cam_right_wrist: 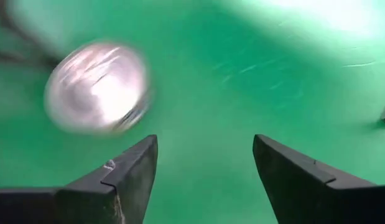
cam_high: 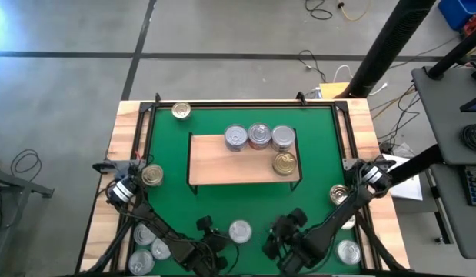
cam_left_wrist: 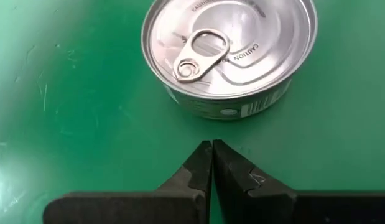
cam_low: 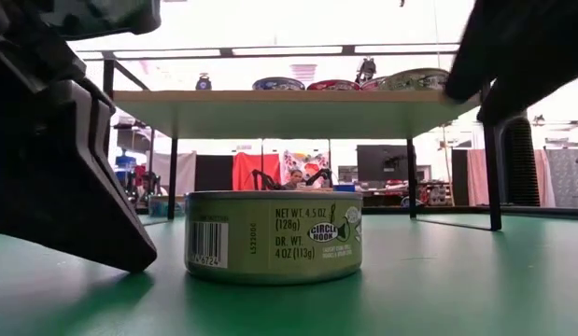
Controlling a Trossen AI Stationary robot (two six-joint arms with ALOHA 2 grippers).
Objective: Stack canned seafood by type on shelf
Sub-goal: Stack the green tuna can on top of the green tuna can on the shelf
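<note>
We look down on a grey concrete floor (cam_high: 68, 46) crossed by dark seams, with loose cables (cam_high: 330, 9) and a grey desk (cam_high: 445, 108) beside the table, and across the room we see a red cloth (cam_low: 251, 171) and ceiling light strips (cam_low: 289, 50).

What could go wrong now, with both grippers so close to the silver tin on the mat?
The right gripper is open and empty, with the silver tin off to one side, so closing now would probably miss it. The left gripper is shut right beside that tin and might nudge it away.
</note>
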